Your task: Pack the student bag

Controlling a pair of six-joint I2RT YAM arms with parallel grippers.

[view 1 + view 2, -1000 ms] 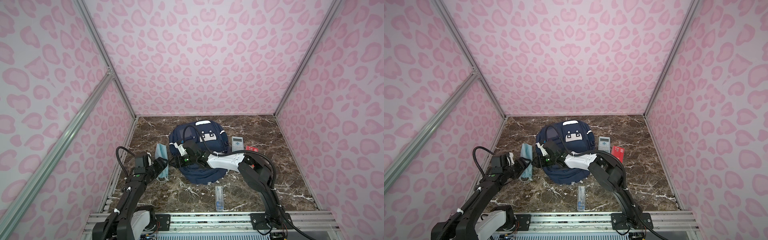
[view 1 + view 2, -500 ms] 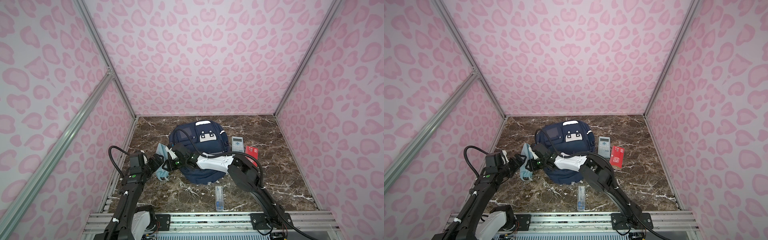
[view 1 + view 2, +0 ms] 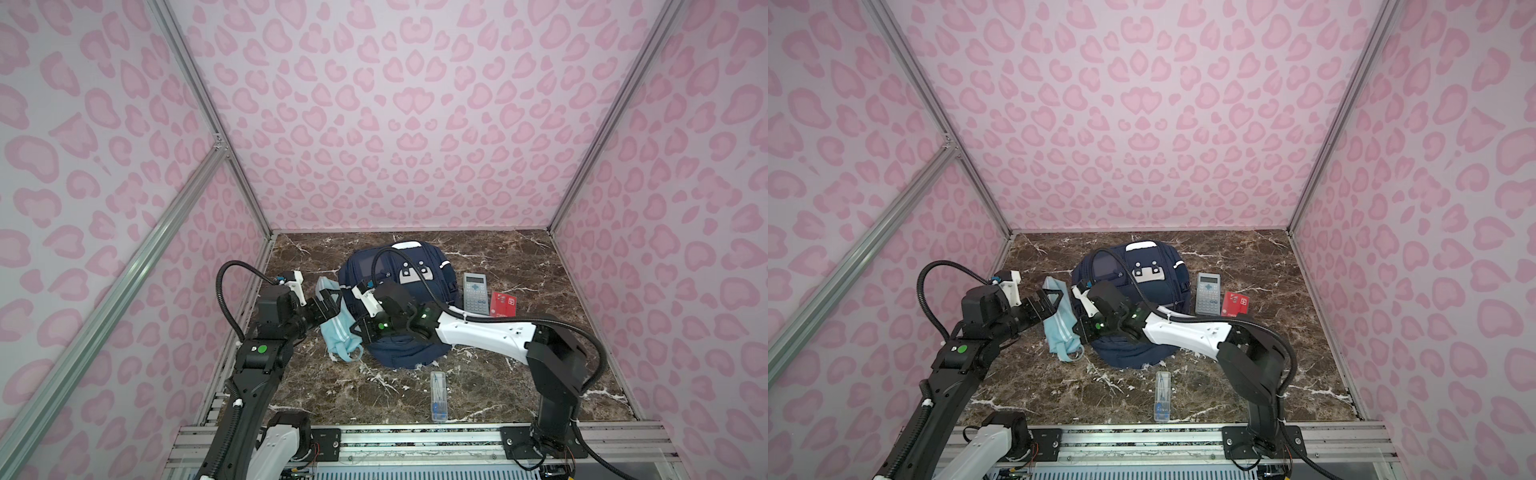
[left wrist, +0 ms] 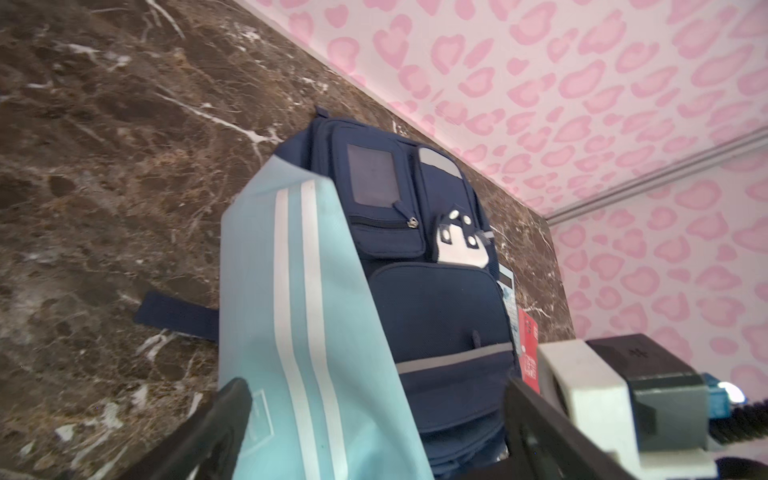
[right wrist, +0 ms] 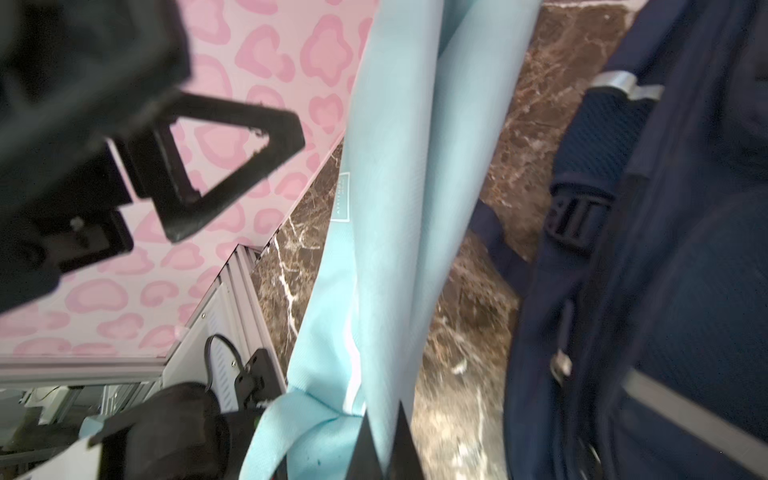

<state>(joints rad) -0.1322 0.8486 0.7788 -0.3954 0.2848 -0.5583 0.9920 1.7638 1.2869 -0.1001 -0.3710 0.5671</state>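
Pale blue fabric in the middle of the action: the pencil pouch (image 3: 338, 328) hangs off the tabletop (image 3: 332, 395), just beside the student bag (image 3: 407, 353). The right tool (image 5: 388, 440) has its jaws pinched tight on a fold of the pouch's cloth. The left tool (image 4: 374, 384) stands spread wide, one finger either side of the pouch with nothing clamped. That reads as a handover, and the right arm carries the load alone.

The navy bag lies flat at the centre of the tabletop with its white patch facing up. The pockets the left wrist view shows look zipped shut, and no open mouth is visible from here.

To do this well, the free left tool should probably back clear of the striped cloth before swinging away, so a finger doesn't snag it. It could then go for a zip pull and hold an opening for the pouch. The pinch is on loose fabric only, so the carry wants to be slow and low because the pouch may swing or slip.

The calculator (image 3: 476, 293), red card pack (image 3: 503, 304) and clear pen case (image 3: 438, 395) wait on the marble.
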